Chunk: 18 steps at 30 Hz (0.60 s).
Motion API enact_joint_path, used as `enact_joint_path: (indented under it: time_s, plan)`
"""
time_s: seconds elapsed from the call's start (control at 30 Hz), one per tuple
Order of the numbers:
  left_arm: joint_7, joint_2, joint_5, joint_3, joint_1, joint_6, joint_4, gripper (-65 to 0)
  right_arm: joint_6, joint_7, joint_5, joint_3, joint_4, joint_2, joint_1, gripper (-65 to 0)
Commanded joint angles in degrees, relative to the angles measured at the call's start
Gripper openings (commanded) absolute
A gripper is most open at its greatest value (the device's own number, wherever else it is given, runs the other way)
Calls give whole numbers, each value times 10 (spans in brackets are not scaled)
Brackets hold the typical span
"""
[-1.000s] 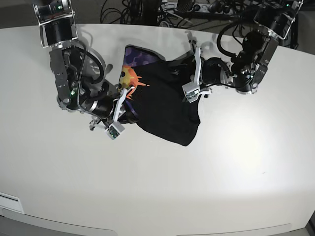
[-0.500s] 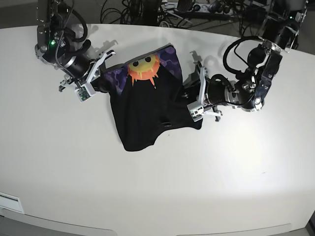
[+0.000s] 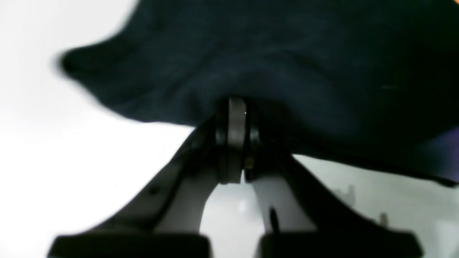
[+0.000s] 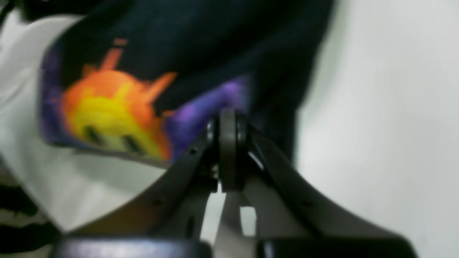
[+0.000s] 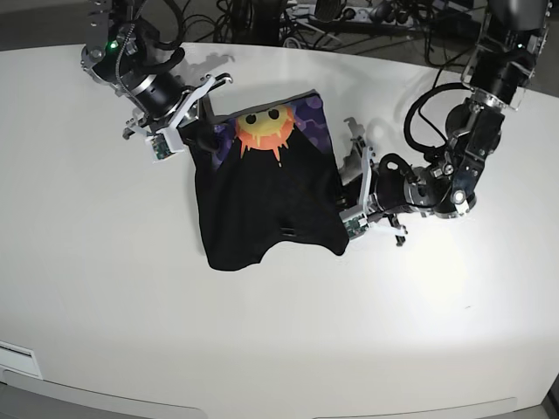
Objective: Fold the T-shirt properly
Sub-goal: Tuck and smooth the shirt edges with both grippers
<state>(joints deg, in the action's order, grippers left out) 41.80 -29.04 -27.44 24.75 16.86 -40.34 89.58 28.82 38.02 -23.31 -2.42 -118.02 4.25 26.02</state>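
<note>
The black T-shirt (image 5: 262, 205) hangs partly spread above the white table, with its sun face print (image 5: 265, 129) on purple showing at the far edge. My right gripper (image 5: 207, 129) is at the shirt's far-left corner. In the right wrist view it (image 4: 227, 120) is shut on the purple edge beside the sun face (image 4: 107, 114). My left gripper (image 5: 341, 190) is at the shirt's right edge. In the left wrist view it (image 3: 233, 109) is shut on a fold of plain black cloth (image 3: 269, 61), lifted off the table.
The white table (image 5: 279, 332) stretches wide in front of the shirt. Cables and equipment (image 5: 332, 13) lie beyond its far edge. A white label (image 5: 17, 358) sits at the front-left corner.
The right gripper has carried the printed edge toward the far side. The left gripper has pulled the right edge nearer. The shirt now hangs flatter and wider.
</note>
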Motion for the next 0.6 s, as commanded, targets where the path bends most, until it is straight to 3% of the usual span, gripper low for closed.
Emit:
enact_joint_path:
  time_s: [0.0,0.13,0.2,0.4,0.57]
  plan:
    - [-23,-5,0,-4,19,15,7,-650,4,-8,-6,-2,-12,-8,-1,-650]
    - [-94,-1,29,-4,27,102,-4,-650,3,-8,-7,-2,-12,-29,3,-650]
    - [-115,10,50,-4,27,125,-17,-650,4,-9,-6,-2,-13,-33,11,-650]
    - [-123,45,65,-4,36,130,-83,-650,37,-9,-43,-2,-23,-34,32,-650]
    - [-122,46,45,-4,82,129,-92,-650,32,-9,-43,-2,-63,-36,28,-650]
